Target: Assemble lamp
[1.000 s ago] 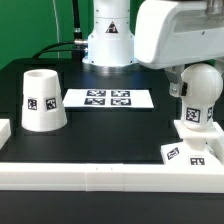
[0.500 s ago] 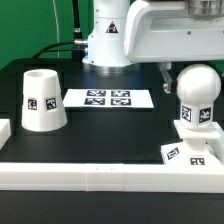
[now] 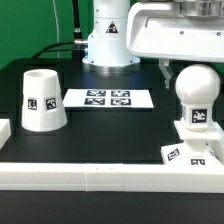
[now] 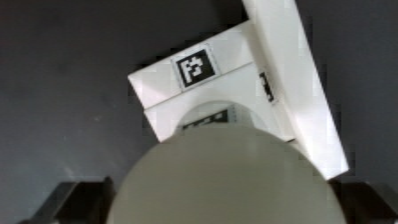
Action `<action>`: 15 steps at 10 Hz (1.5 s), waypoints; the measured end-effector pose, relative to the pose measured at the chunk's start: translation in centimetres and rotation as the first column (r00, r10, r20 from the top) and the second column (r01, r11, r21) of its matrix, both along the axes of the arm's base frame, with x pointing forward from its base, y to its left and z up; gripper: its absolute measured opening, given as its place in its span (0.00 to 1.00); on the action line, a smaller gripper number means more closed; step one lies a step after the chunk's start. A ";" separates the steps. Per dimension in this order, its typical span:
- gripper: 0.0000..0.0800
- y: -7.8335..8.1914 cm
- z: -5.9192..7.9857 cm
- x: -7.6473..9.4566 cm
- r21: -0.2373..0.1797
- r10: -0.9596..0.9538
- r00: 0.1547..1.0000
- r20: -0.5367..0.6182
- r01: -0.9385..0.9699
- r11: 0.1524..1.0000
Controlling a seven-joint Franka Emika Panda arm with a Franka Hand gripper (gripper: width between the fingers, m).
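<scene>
Lamp work looked about halfway done. The white plastic round-headed bulb point(image 3: 196, 92) stood upright on the flat square white base point(image 3: 186, 153) at the exterior view's right, just behind the long white border rail point(image 3: 100, 178). I judged the base sat near that rail so it could be braced while the bulb went in. I could not tell whether the bulb's stem was fully seated. My claw point(image 4: 222, 205) hung over the bulb's dome with its jaws closed on it. In the wrist view one dark finger point(image 4: 80, 200) showed on each side of the dome, and both appeared to press on it. Holding the dome that way made sense to me, since it could steady the head without tipping the bulb. The larger white truncated-cone shade point(image 3: 43, 100) rested wide end down on the black counter point(image 3: 110, 130), well apart at the exterior view's left and not yet fitted. That pose kept it steady and left its narrow top open for a grasp. The marker board point(image 3: 108, 98) lay flat between shade and bulb.
</scene>
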State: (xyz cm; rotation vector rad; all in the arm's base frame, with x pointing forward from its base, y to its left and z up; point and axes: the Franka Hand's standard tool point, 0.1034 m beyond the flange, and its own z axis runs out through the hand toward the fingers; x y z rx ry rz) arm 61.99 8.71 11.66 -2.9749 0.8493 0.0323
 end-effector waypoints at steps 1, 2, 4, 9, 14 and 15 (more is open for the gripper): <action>0.72 0.1 0.0 0.0 0.006 -0.059 0.998 -0.005 0.059 0.998; 0.72 0.2 0.0 0.0 0.014 -0.129 0.992 -0.011 0.129 0.992; 0.72 0.3 -0.1 0.0 0.030 -0.252 0.967 -0.026 0.253 0.967; 0.72 0.6 -0.1 0.1 0.047 -0.461 0.886 -0.051 0.463 0.885; 0.87 0.9 0.1 0.1 0.056 -0.340 0.940 -0.036 0.341 0.938; 0.87 0.8 0.1 0.1 0.058 -0.195 0.981 -0.017 0.195 0.979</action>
